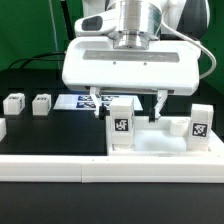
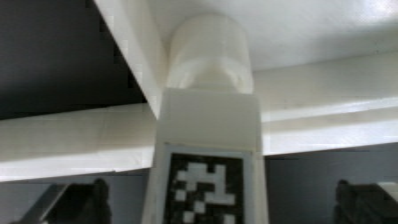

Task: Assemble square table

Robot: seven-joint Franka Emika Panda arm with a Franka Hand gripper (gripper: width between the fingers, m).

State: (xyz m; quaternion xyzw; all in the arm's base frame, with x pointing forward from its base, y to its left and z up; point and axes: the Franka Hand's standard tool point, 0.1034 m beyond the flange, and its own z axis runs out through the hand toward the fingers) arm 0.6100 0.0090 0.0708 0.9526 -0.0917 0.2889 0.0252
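The white square tabletop slab (image 1: 160, 147) lies flat at the front on the exterior view's right. A white leg with a black-and-white tag (image 1: 121, 126) stands upright on it. My gripper (image 1: 128, 103) hangs just above this leg, open, with its dark fingers (image 1: 97, 100) spread well to either side and not touching it. In the wrist view the same leg (image 2: 210, 120) runs between the fingers (image 2: 80, 200), and my gripper (image 2: 217, 208) stays open around it. A second tagged leg (image 1: 200, 122) stands at the slab's right end. Two more legs (image 1: 14, 102) (image 1: 42, 102) lie at the back left.
The marker board (image 1: 78, 100) lies flat on the black table behind the slab. A long white border rail (image 1: 50, 166) runs along the front edge. White slab or rail surfaces (image 2: 71, 130) cross behind the leg in the wrist view.
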